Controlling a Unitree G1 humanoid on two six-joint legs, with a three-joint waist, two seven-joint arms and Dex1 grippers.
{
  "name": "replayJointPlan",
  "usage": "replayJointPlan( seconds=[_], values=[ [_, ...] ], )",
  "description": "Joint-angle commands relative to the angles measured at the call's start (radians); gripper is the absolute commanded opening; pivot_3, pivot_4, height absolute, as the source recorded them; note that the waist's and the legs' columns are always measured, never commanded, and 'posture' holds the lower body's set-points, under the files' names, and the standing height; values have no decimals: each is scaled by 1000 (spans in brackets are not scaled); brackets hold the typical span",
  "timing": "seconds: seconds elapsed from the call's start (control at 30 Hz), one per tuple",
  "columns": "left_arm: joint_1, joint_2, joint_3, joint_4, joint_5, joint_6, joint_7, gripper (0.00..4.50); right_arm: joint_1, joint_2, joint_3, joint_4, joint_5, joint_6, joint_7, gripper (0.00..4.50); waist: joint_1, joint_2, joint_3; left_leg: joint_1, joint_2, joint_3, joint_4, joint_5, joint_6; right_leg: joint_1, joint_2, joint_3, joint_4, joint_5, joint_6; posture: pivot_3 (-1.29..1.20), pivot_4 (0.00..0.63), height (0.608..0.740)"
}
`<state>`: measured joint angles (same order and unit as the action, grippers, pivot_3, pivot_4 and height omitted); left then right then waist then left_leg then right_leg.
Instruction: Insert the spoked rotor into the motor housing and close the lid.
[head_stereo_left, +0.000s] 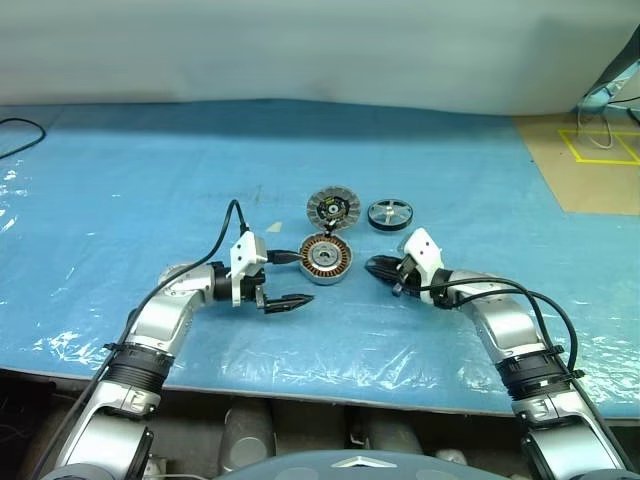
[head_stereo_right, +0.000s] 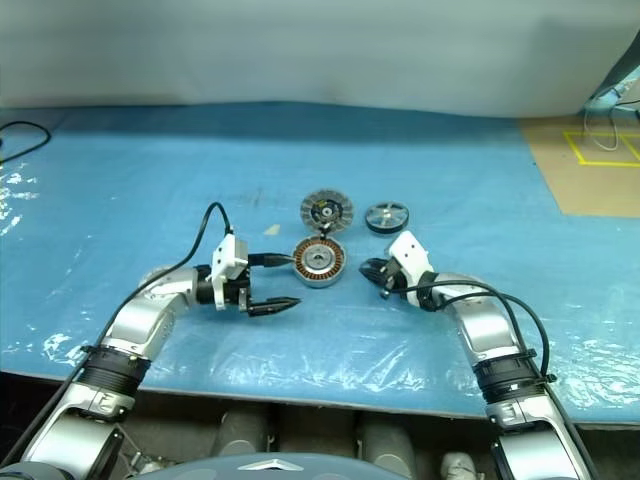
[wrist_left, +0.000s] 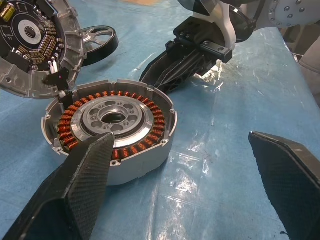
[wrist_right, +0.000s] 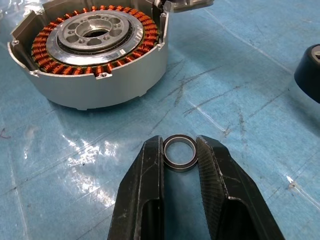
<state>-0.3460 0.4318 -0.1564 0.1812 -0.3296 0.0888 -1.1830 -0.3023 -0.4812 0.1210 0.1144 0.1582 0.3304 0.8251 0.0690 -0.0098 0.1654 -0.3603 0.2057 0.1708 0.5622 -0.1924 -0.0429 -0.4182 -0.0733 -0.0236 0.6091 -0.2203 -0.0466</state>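
Here the right gripper (wrist_right: 180, 159) is pinching a small dark ring (wrist_right: 180, 153) between its two black fingertips, the ring standing on edge with its open face toward the wrist camera; whether it is lifted off the blue sheet (head_stereo_left: 150, 180) cannot be told. The motor housing (head_stereo_left: 326, 259) is sitting open on the sheet between the two arms, its copper windings and dark centre bore facing upward, so its axis is running straight up. From the right gripper the housing is lying ahead and toward the robot's left, near but not touching. The left gripper (head_stereo_left: 291, 301) is hanging with its jaws wide apart and empty, just beside the housing on the robot's near-left side, and in its wrist view one finger (wrist_left: 75, 190) is sitting close against the housing wall. The spoked rotor (head_stereo_left: 389, 214) is lying flat on the sheet beyond the right gripper, farther from the robot, and the right arm is looking the nearer of the two to it. The lid (head_stereo_left: 333, 208) is lying just behind the housing, its edge close to or touching the housing rim. In my judgement the coming move is hinging on the ring being tipped flat and carried leftward over the upward-facing bore.
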Motion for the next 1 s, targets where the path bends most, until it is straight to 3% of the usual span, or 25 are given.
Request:
replayJointPlan(
  seconds=[0.03, 0.17, 0.3, 0.7, 1.0],
  values=[
    [-7, -1, 47, -36, -51, 37, 11, 4500, -14, -22, -14, -118, 27, 40, 15, 740, 0, 0, 0, 0, 0, 0, 0, 0, 0, 0, 0, 0, 0, 0, 0, 0, 150, 740],
    [1, 25, 59, -31, -34, 29, 17, 4500, -49, -46, 7, -279, 72, 121, 70, 740, -3, 0, 0, -1, 0, 0, -1, 0, 0, -1, 0, 0, 0, 0, 0, 0, 150, 740],
    [8, 22, 61, -50, -28, 33, 44, 4500, -112, -27, 41, -304, 91, 160, 96, 740, -1, 0, 0, 0, 0, 0, -1, 0, 0, -1, 1, 0, 0, 0, 0, 0, 150, 740],
    [68, -1, 34, -125, 6, 23, 114, 4500, -313, 125, 150, 90, -7, 16, 89, 740, -2, 0, 0, -2, 0, 0, 0, 0, 0, -2, 0, 0, 0, 0, 0, 0, 150, 740],
    [98, 5, 41, -130, 5, 13, 131, 4500, -291, 84, 159, 88, -5, -1, 157, 740, -1, 0, 0, -3, 0, 0, 0, 0, 0, -2, 0, -1, 0, 0, 0, 0, 150, 740]
  ],
)
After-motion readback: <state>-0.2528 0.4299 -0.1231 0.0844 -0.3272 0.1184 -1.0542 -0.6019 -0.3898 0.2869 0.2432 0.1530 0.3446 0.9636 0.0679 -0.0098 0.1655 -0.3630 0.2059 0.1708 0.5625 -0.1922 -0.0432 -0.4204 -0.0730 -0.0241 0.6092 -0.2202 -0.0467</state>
